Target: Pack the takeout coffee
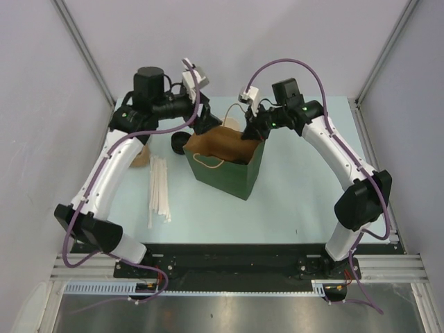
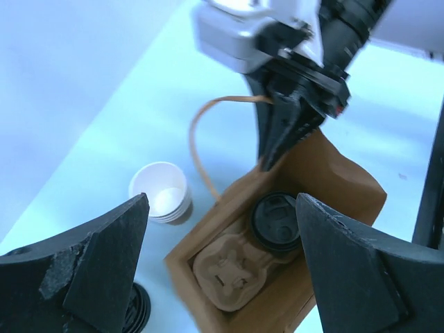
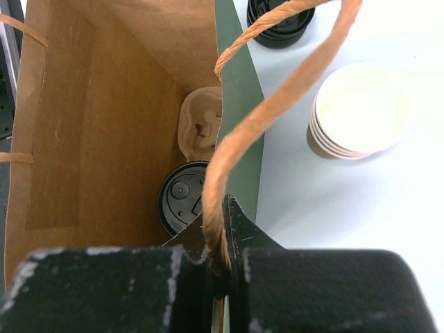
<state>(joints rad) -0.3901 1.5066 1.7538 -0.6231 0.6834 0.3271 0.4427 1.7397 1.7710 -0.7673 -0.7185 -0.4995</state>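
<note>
With the takeout coffee sitting inside the green bag, I'm hovering my left jaws spread above it while my right jaws are pinching the bag's rim, so I'm judging a clean straight-up withdrawal comes next.

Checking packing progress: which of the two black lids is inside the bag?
The takeout coffee's lid, in the pulp carrier in the green bag; the loose lid lies outside on the table.

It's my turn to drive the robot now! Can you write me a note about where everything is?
Left gripper: jaws open, empty, over the bag.
Right gripper: shut on the bag's handle.
Coffee: lidded, inside the bag, in a carrier.
Done: coffee is packed.
Left: probably just let go of the handle and back both arms away.
</note>
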